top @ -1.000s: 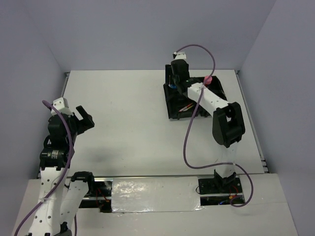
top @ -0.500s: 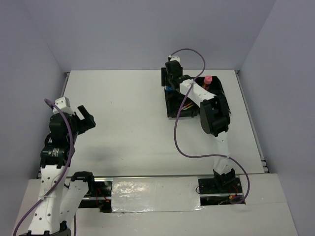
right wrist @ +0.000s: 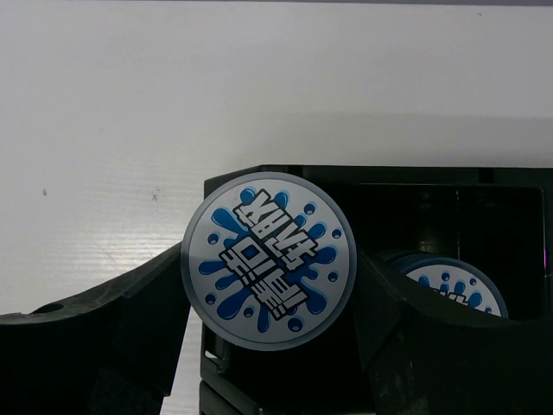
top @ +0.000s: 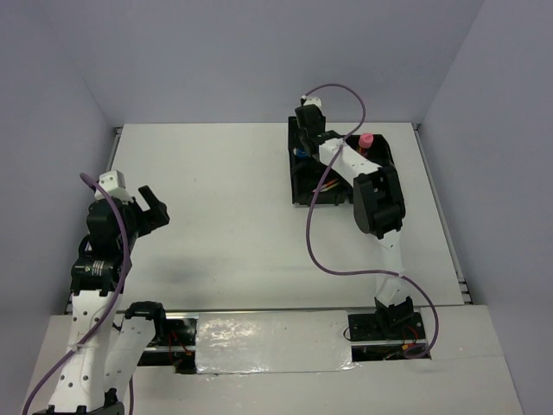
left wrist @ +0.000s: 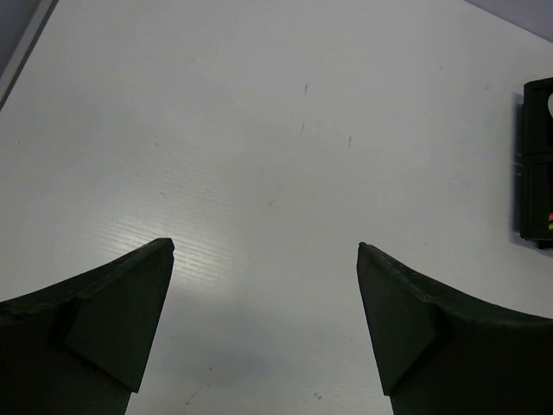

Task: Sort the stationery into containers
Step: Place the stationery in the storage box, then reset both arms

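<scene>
Pincer state, right arm: the right pincer (right wrist: pixel 270 275) is closed to a medium gap on a round tape roll (right wrist: pixel 270 259). One finger (right wrist: pixel 112 337) presses the roll's left edge and the other presses its right edge. The roll stands on edge with its printed blue-and-white face toward the wrist camera. In that view it sits at centre frame, in front of the upper-left corner of the black tray (right wrist: pixel 406 175). Whether it touches the tray rim cannot be told. A second tape roll (right wrist: pixel 451 287) lies flat inside a tray compartment at lower right of the frame, partly hidden by the right-hand finger.

In the overhead view the right pincer is at the far-left part of the tray, in the upper centre-right of the frame, with the arm stretched across the tray. A pink-capped glue stick (top: pixel 366 138) stands up at the tray's far edge, just right of the arm. Thin orange pens (top: pixel 327 187) show in a near compartment. The other contents are hidden by the arm.

Pincer state, left arm: the left pincer (left wrist: pixel 265 251) is spread wide and grips nothing. Only white tabletop (left wrist: pixel 259 121) shows between its fingers. Overhead, the left pincer hangs at the left of the frame, well apart from the tray. In the left wrist view, the tray appears only as a sliver at the right edge.
</scene>
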